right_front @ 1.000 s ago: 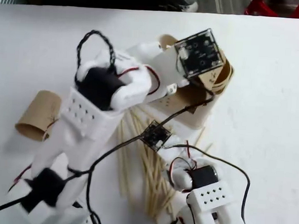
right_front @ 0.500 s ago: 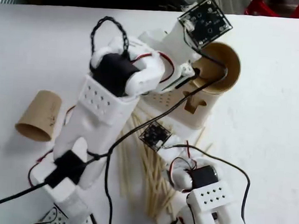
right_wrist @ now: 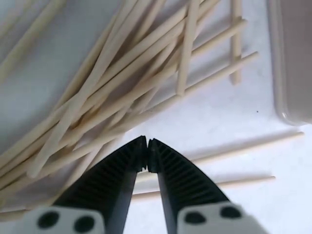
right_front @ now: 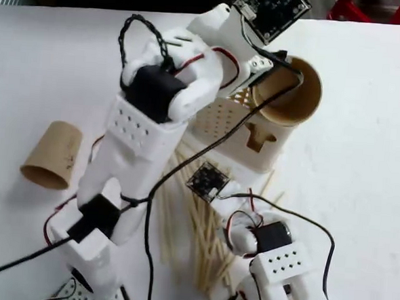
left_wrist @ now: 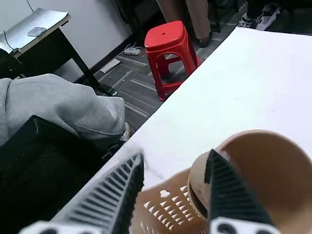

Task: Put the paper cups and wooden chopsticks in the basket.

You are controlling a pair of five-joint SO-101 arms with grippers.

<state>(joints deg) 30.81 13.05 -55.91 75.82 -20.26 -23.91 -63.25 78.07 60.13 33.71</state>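
Note:
A brown paper cup (right_front: pixel 289 98) (left_wrist: pixel 263 170) lies tilted in the beige basket (right_front: pixel 245 136) (left_wrist: pixel 161 214), its mouth facing up. My left gripper (left_wrist: pixel 175 156) hangs open just above the basket, one finger right beside the cup's rim and nothing between the fingers. A second paper cup (right_front: pixel 51 154) lies on its side on the table at the left. Several wooden chopsticks (right_front: pixel 199 225) (right_wrist: pixel 122 92) are heaped in front of the basket. My right gripper (right_wrist: pixel 147 144) is shut and empty just above the heap.
The left arm's white body (right_front: pixel 139 146) stretches across the table's middle over part of the chopstick heap. The right arm's base (right_front: pixel 278 263) sits at the near edge. Past the far table edge stand a red stool (left_wrist: pixel 168 44) and a chair.
The left arm has pulled up and toward the far edge, uncovering the cup in the basket. The right arm has stayed still.

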